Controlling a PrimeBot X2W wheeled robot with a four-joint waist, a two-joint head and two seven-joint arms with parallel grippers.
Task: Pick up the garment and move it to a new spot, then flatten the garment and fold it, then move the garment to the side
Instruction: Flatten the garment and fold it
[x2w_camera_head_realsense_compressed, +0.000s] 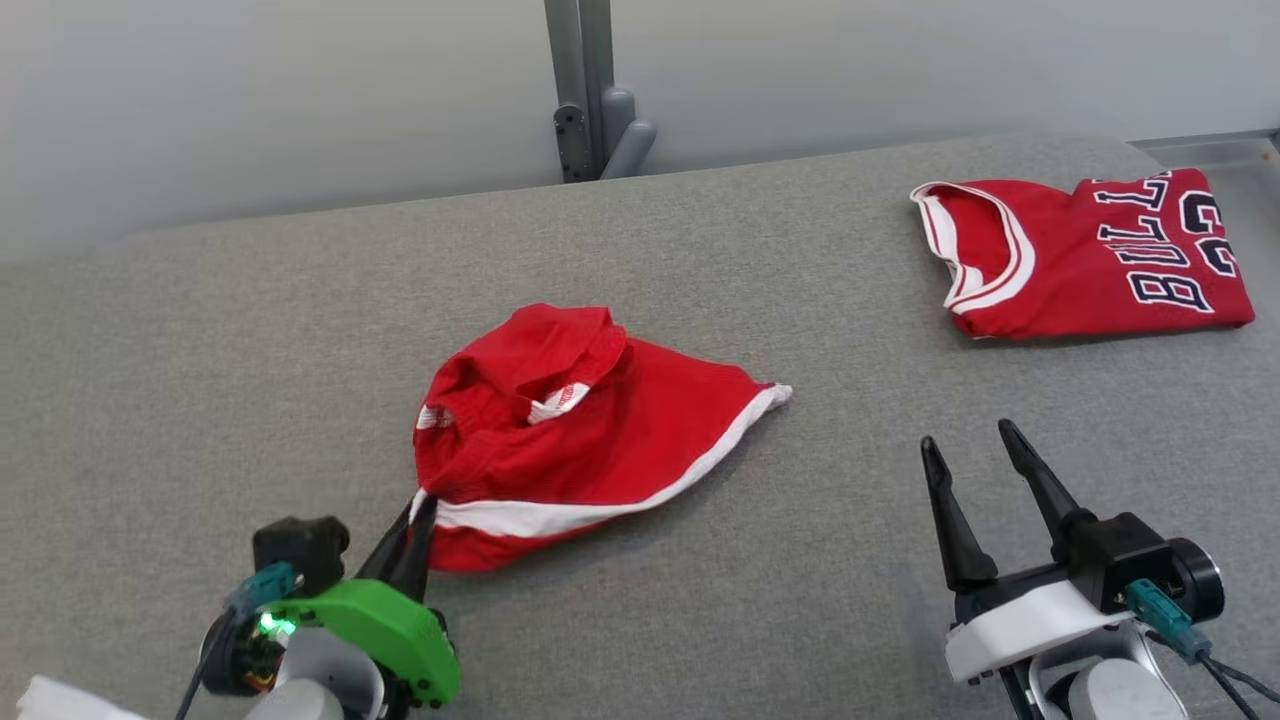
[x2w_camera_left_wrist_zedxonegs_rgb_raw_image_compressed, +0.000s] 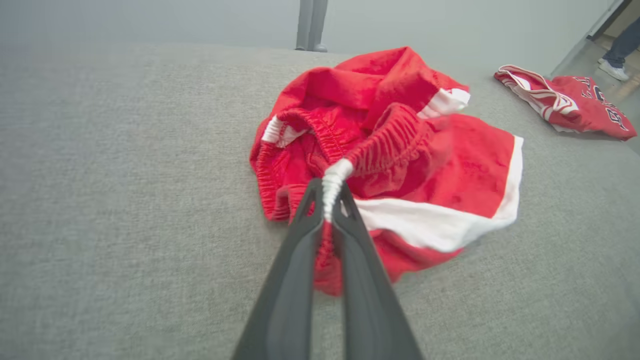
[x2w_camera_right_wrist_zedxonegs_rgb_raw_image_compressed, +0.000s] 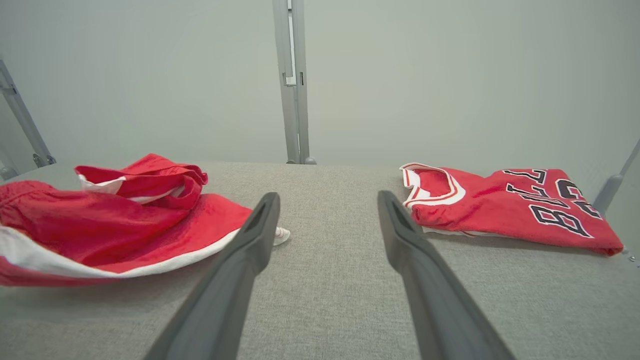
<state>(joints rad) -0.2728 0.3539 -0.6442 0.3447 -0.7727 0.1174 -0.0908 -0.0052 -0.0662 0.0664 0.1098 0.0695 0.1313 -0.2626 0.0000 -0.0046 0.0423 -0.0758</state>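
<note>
Grey cloth tabletop lay under the crumpled red shorts at its middle. My left pincer was pinched tight on their waistband, while my right pincer stood wide and empty. I judged this the pickup step: next, lift and carry them, clear of the folded jersey.

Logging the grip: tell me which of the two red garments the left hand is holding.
The crumpled red shorts, pinched at the waistband by the left hand. The lettered jersey lies folded, apart at the far right.
</note>
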